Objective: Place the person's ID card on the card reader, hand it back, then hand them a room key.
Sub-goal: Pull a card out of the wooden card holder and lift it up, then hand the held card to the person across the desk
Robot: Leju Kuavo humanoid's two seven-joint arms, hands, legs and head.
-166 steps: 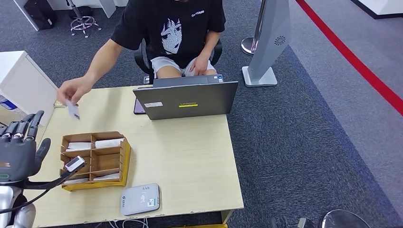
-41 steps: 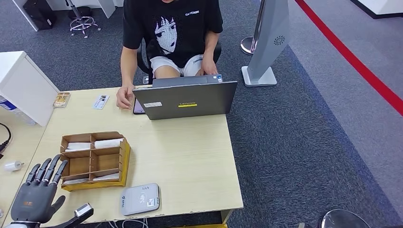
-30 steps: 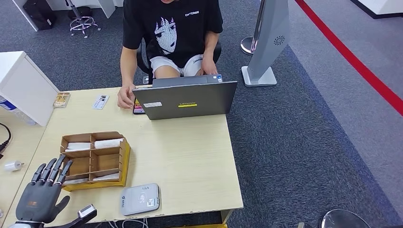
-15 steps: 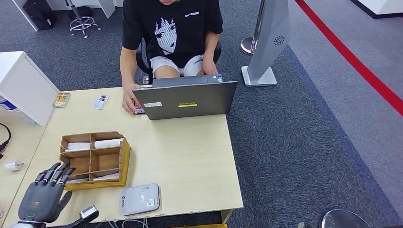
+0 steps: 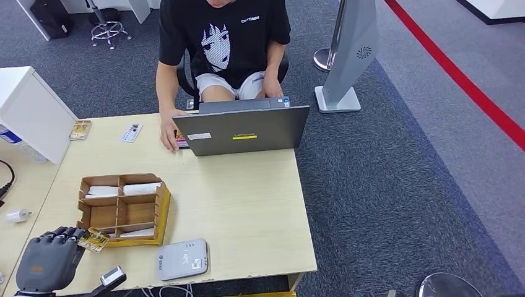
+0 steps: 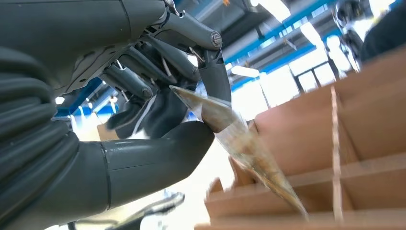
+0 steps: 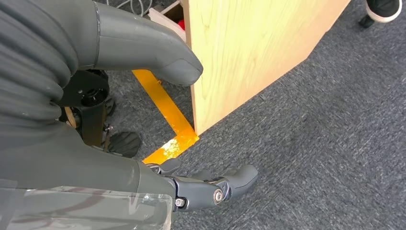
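Observation:
My left hand [image 5: 46, 263] is at the table's near left corner, beside the brown cardboard organiser [image 5: 162, 210]. It pinches a yellowish room key card [image 5: 94, 239] just outside the organiser's near left corner. In the left wrist view the card [image 6: 239, 139] sits between the thumb and a dark finger, slanting toward the organiser [image 6: 373, 124]. The grey card reader [image 5: 181, 260] lies near the front edge. A small ID card [image 5: 131, 132] lies at the far left of the table, close to the person's hand [image 5: 168, 133]. My right hand [image 7: 191, 188] hangs beside the table's side panel, fingers apart, holding nothing.
A grey laptop [image 5: 244, 131] stands open at the table's far side, with the seated person [image 5: 223, 43] behind it. Another small card [image 5: 80, 129] lies near a white cabinet [image 5: 28, 111] on the left. White cards lie in several of the organiser's compartments.
My left hand has drawn back from the organiser toward me and curled, and now pinches a yellowish card it did not hold before. The person's hand has stayed at the laptop's corner.

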